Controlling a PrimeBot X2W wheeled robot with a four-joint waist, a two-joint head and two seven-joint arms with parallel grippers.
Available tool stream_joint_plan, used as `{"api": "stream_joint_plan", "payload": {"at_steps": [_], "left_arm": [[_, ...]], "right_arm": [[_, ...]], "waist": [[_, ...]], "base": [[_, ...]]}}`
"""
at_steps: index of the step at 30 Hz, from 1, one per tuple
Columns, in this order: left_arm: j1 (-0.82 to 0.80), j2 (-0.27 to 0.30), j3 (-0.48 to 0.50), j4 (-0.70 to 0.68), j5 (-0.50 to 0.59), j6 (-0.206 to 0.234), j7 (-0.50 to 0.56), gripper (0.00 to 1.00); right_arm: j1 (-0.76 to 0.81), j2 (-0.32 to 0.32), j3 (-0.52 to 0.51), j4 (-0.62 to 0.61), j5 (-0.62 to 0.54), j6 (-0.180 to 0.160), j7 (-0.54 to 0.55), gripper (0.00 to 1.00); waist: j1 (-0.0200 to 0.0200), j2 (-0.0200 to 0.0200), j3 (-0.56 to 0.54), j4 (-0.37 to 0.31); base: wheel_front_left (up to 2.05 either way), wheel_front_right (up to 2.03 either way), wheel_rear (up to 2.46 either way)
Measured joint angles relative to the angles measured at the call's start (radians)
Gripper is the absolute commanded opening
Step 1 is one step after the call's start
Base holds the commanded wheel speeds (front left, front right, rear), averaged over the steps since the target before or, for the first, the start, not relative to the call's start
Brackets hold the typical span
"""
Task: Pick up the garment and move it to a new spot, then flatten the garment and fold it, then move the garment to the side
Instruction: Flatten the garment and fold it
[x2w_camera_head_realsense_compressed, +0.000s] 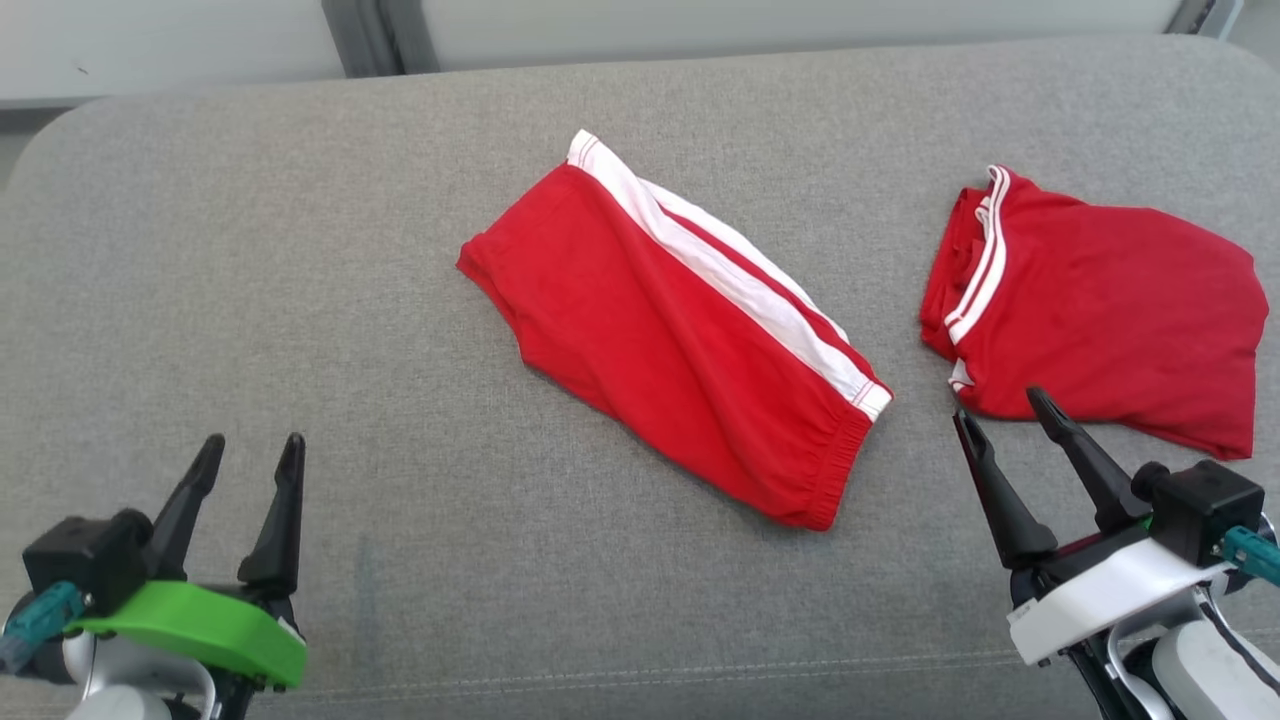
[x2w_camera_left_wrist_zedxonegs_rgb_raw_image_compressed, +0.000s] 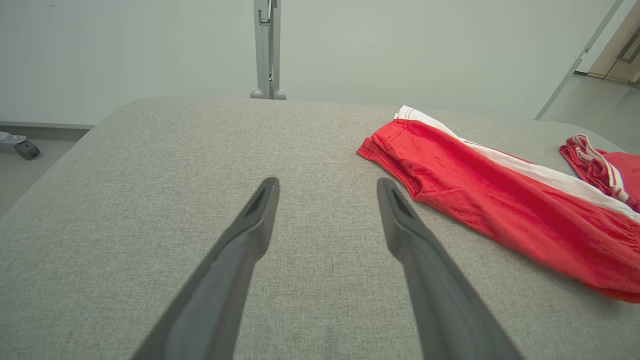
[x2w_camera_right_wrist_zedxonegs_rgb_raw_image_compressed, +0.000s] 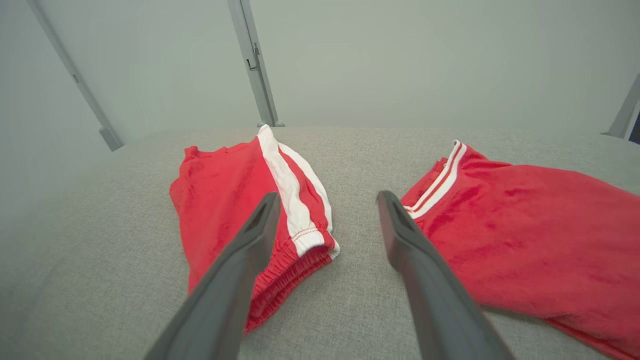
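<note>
Shorts (x2w_camera_head_realsense_compressed: 670, 340) of soft red cloth with a white side stripe lie folded and slanted at the middle of a grey woven cushion (x2w_camera_head_realsense_compressed: 300, 250). A folded red shirt (x2w_camera_head_realsense_compressed: 1100, 320) lies apart, to the right. The left gripper (x2w_camera_head_realsense_compressed: 255, 440) and right gripper (x2w_camera_head_realsense_compressed: 998, 404) point forward, jaws spread wide and empty.

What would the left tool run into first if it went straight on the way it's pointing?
Most likely just the grey cushion: the left tool is open and aims at a bare stretch of it. The red shorts lie off to its right, outside that line, though depth is hard to judge.
</note>
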Motion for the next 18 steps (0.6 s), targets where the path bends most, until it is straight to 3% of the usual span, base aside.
{"api": "stream_joint_plan", "payload": {"at_steps": [18], "left_arm": [[0.203,-0.010,0.092,-0.057,0.034,0.010,-0.024,1.00]], "right_arm": [[0.115,0.047,-0.030,0.041,-0.024,-0.001,0.000,1.00]], "waist": [[0.0000,0.0000,-0.099,-0.043]], "base": [[0.00,0.00,0.00]]}}
